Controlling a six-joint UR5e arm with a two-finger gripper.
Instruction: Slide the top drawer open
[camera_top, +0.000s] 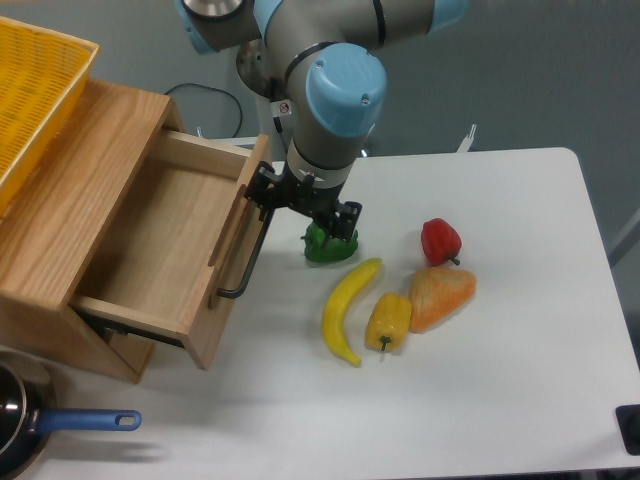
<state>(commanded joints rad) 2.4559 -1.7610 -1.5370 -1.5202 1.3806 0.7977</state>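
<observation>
Already well out at left of frame: top drawer (160, 235), pale box showing. Claw (270, 195) at upper end of black bar handle (250, 255), open, not clamped on it. Best: straight pull, clear of green pepper (325, 245).

three peppers (441, 240), one banana (347, 307), one drawer (170, 250), one basket (35, 90)
</observation>
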